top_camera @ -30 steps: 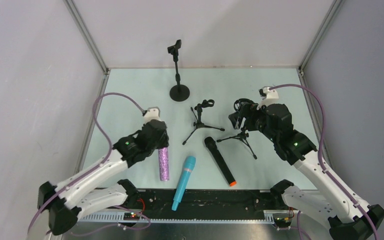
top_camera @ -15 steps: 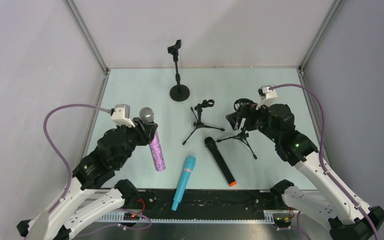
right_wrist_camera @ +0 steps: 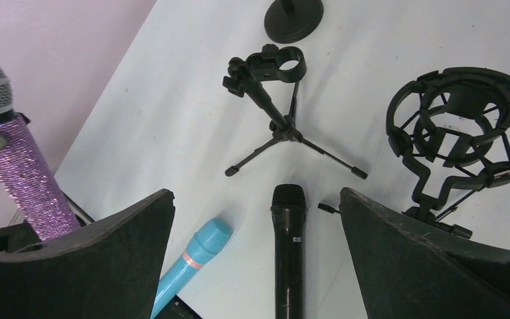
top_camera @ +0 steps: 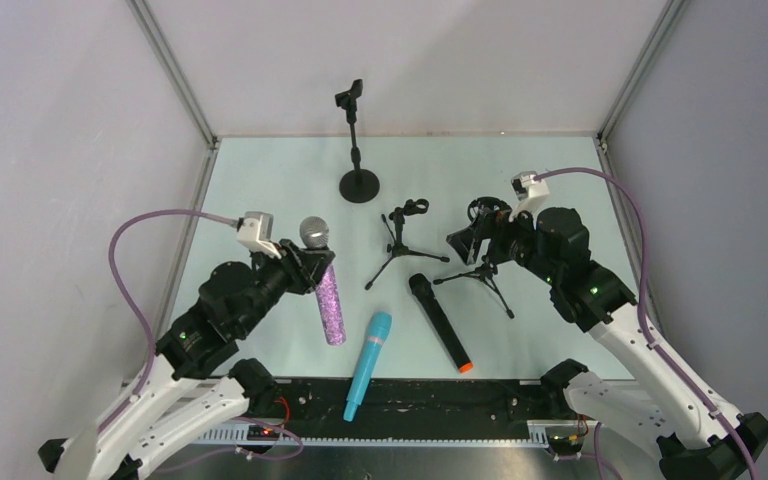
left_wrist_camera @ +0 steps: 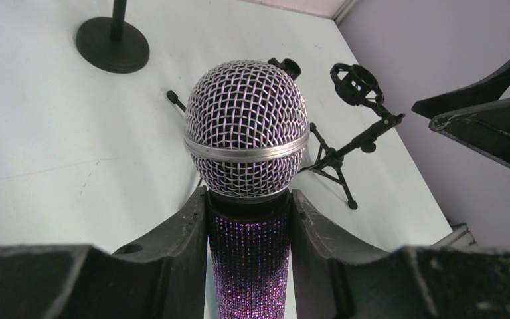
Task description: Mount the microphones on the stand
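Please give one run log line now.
left end effector: shut on purple microphone | right end effector: open | cyan microphone, black microphone: lying flat

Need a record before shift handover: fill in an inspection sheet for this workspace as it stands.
Surface: pale green table, faintly scuffed.
Job's things: purple microphone held head-up; cyan microphone and black microphone lying near the front edge; round-base stand, small tripod stand and shock-mount tripod upright, none with a microphone in it.
Clutter: nothing seen.
Grippers: left gripper shut on the purple microphone just below its head; right gripper open, beside the shock-mount tripod.
Cables: purple cables arch from each wrist, clear of the stands.
Surroundings: grey walls, metal corner posts.
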{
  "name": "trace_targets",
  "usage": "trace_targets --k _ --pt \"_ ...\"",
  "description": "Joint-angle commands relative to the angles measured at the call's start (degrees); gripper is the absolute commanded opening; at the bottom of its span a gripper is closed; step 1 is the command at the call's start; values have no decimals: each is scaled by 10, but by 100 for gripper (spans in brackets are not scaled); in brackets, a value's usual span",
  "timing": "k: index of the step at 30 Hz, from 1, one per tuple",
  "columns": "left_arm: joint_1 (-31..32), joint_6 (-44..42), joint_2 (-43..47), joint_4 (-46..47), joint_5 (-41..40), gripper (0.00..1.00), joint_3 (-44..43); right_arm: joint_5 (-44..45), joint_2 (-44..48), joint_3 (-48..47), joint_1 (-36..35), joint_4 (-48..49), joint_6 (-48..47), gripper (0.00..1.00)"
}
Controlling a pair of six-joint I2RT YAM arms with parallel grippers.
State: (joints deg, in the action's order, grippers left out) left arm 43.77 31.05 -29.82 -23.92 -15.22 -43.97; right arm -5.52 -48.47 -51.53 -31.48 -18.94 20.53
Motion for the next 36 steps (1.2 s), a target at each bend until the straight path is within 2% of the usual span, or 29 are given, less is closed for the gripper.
trace_targets --k 1,13,26,36 --pt "3 15 -3 72 25 0 12 -31 3 -3 4 13 7 99" --pt "3 22 14 95 27 0 45 -72 -1 12 18 31 30 99" --pt "3 32 -11 105 32 0 50 -98 10 26 24 45 29 99" --pt "3 45 -16 125 42 0 50 -163 17 38 24 79 26 98"
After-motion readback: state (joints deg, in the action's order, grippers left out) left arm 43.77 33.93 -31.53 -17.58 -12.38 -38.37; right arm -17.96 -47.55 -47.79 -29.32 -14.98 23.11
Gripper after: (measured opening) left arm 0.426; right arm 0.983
